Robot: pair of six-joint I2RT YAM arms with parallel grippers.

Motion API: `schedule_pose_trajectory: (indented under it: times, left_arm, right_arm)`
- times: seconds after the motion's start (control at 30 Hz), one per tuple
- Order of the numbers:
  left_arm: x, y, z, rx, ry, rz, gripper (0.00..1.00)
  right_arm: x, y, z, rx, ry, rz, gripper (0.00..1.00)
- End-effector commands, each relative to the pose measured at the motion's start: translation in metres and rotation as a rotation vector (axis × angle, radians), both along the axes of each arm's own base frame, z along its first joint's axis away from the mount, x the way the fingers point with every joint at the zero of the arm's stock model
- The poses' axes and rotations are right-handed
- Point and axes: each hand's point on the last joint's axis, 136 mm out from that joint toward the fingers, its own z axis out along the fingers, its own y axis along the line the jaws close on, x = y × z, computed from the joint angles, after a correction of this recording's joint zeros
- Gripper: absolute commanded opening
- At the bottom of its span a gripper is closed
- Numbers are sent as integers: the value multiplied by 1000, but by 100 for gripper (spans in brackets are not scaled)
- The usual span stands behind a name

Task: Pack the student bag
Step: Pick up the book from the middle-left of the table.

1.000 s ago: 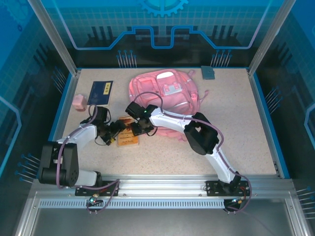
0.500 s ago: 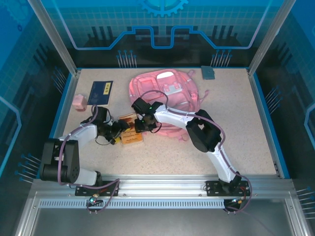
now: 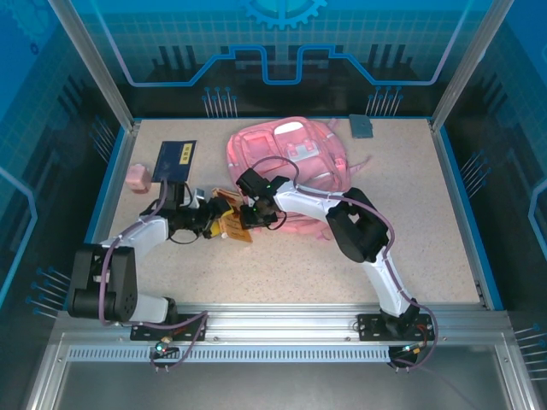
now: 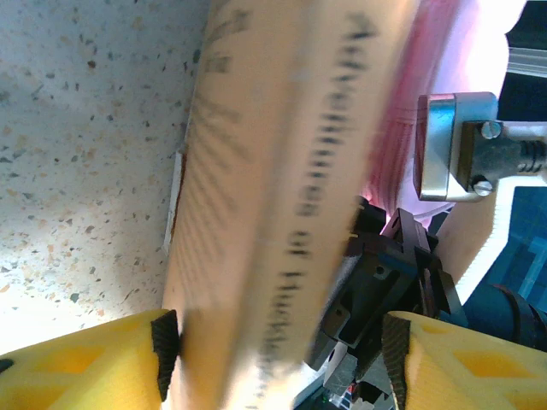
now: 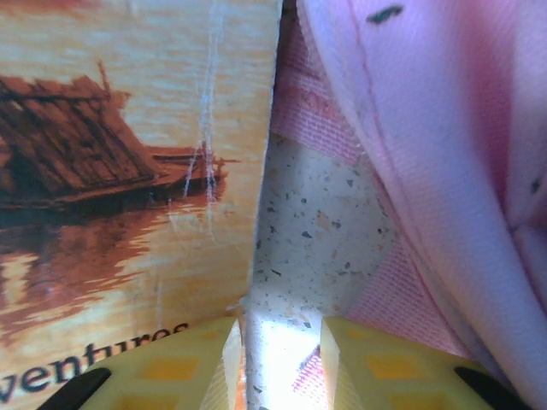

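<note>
The student bag, pink with pale trim, lies at the back middle of the table. Its fabric hangs close to my right gripper. An orange book stands tilted on edge at the bag's near left corner. My left gripper reaches in from the left. In the left wrist view the book's spine runs between the jaws of that gripper. One pad touches the book and the other stands off it. My right gripper is narrowly open beside the book cover, with bare table between its fingers.
A dark blue book and a small pink block lie at the back left. A grey-blue flat object sits at the back right edge. The speckled table has free room in front and to the right.
The orange book has gone from lying flat to tilted up on edge and shifted toward the bag. Both grippers moved with it. The left jaws narrowed around the book.
</note>
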Motion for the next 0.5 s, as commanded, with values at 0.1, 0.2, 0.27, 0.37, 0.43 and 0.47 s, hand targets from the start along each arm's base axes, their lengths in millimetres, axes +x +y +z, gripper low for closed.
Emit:
schedule_pose_trajectory:
  times: [0.1, 0.2, 0.27, 0.37, 0.43, 0.47]
  left_arm:
    - [2, 3, -6, 59, 28, -22, 59]
    - [-2, 9, -13, 117, 45, -24, 50]
    - [-3, 14, -15, 158, 51, -26, 42]
    - [-5, 22, -14, 217, 43, -23, 28]
    - [-5, 27, -9, 258, 17, -18, 20]
    - [-5, 30, -4, 276, -1, -12, 19]
  right_arm:
    - [-17, -15, -21, -55, 71, 0, 32]
    - [-15, -14, -12, -39, 54, 8, 34]
    - [-13, -11, -2, -15, 40, 14, 36]
    - [-10, -7, 26, 44, 4, 27, 41]
    - [-8, -5, 48, 90, -26, 32, 45]
    - [-7, -7, 60, 107, -47, 30, 47]
